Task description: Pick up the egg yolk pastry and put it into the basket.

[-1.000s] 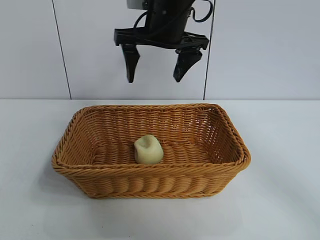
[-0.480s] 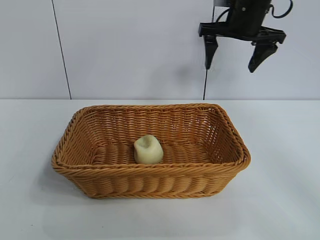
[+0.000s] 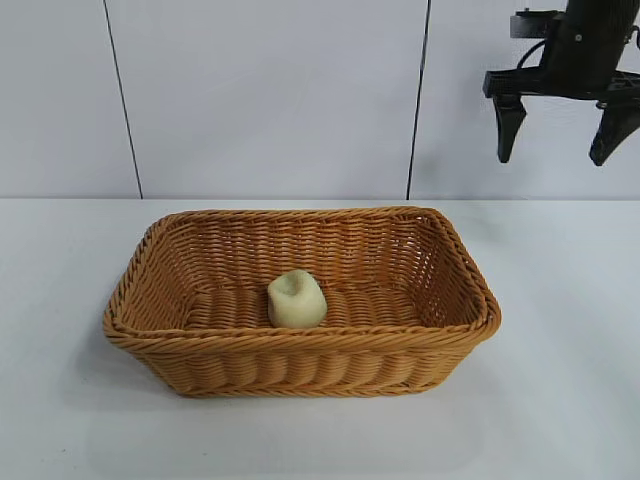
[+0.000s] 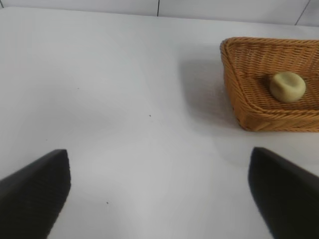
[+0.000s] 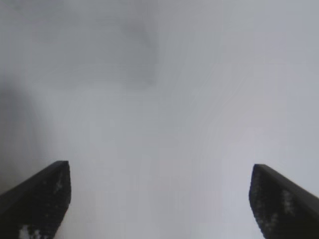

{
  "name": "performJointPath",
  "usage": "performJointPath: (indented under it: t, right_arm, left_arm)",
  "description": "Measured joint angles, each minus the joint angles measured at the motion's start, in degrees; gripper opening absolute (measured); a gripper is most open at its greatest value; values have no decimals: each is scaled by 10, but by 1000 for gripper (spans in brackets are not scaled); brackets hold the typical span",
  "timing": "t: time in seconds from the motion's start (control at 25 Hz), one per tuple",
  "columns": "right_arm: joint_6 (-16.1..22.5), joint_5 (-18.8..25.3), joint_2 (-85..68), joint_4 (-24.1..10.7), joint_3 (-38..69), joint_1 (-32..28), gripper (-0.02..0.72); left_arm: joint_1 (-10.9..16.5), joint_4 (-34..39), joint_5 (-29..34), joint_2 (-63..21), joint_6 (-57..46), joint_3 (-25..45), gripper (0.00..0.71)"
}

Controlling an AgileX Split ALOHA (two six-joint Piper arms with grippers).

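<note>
Nearest the camera in the exterior view lies a bare strip of white counter [image 3: 560, 400], and on it, in the lower middle of the frame, stands the basket [image 3: 300, 345]. Its woven orange-brown walls flare outward under a braided rim. Inside, on the basket floor just left of centre and close to the near wall, sits the pastry [image 3: 296, 299], a small pale yellow lump with a dimpled top. Nothing else is in the basket, and nothing touches the pastry. It has not shifted over the last second.

Farther back, at the upper right of the frame against the white wall panels [image 3: 270, 100], hangs the right claw [image 3: 558, 130]. Its two dark fingers are spread wide with nothing between them. A second ago it hung over the back of the basket, near the top centre of the frame; half a second ago it was already right of the basket's far corner; now it is well apart from the basket, out over open counter. The right wrist view shows only blank counter between its fingertips.

Judged from this, the drop is done and the right arm is pulling away; the task looks finished.

The left claw [image 4: 159, 196] rests idle, also spread wide and empty, with the basket at the upper right of its wrist view.
</note>
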Motion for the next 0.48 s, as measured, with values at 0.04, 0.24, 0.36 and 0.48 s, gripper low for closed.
performJointPath:
  t: [0.04, 0.24, 0.36, 0.48]
  right_arm:
    - [0, 0, -10, 0, 21, 0, 695]
    - [-11, 0, -76, 30, 123, 0, 695]
    - [-17, -1, -121, 40, 197, 0, 695]
    - [-26, -1, -172, 43, 278, 0, 695]
  left_arm:
    - [0, 0, 0, 0, 0, 0, 696]
    - [0, 0, 0, 0, 0, 0, 696]
    - [0, 0, 0, 0, 0, 0, 696]
    - [0, 0, 0, 0, 0, 0, 696]
